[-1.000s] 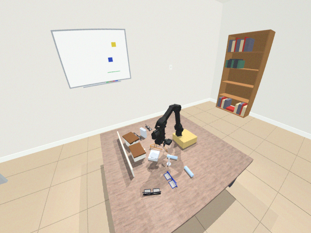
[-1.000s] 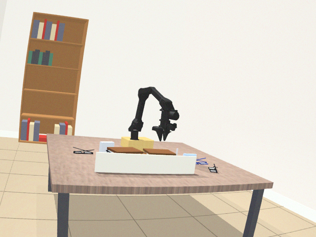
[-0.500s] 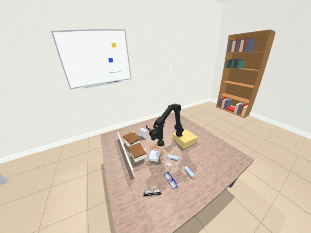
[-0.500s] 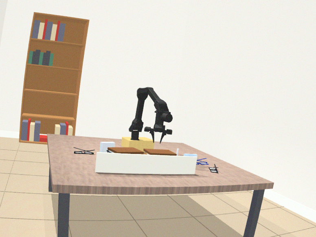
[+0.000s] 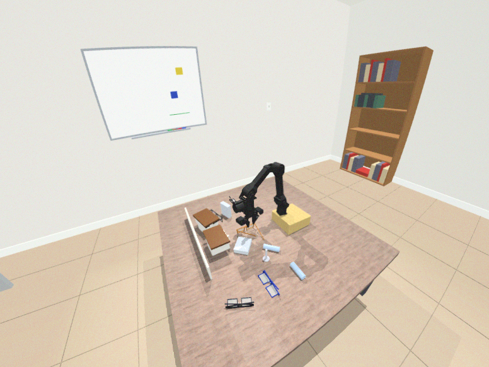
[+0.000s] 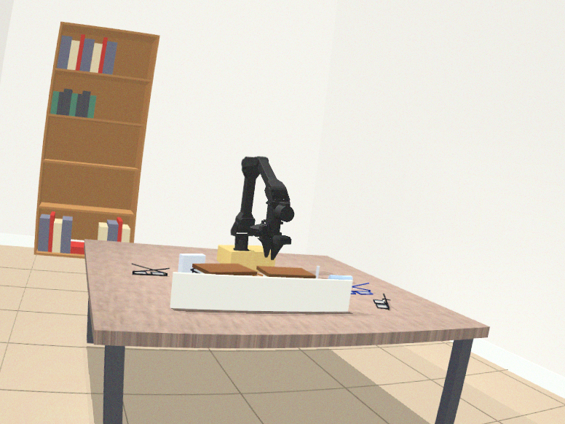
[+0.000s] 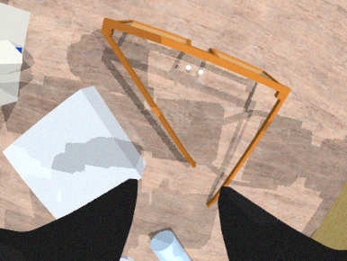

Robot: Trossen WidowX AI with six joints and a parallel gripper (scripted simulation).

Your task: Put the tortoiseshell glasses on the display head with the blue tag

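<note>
The tortoiseshell glasses (image 5: 259,231) (image 7: 225,61) stand on the table with both temples unfolded, amber-brown, their front rim farthest from the fingers in the wrist view. My gripper (image 5: 251,224) (image 6: 269,258) (image 7: 178,191) is partly open and empty, pointing down above the temple ends. The right finger overlaps one temple's tip in the wrist view; contact cannot be told. The display head with the blue tag (image 5: 218,238) (image 6: 286,272) (image 7: 9,74) has a brown top and stands nearer the top camera. The other head (image 5: 206,217) (image 6: 223,268) wears black glasses.
A white wall (image 5: 199,245) (image 6: 260,294) runs behind the heads. A pale box (image 5: 242,244) (image 7: 72,153) lies beside the glasses. Light-blue cylinders (image 5: 271,248) (image 5: 297,270), a peg (image 5: 266,258), blue glasses (image 5: 270,280) and black glasses (image 5: 239,304) lie nearer the top camera. The base stands by a yellow block (image 5: 293,221).
</note>
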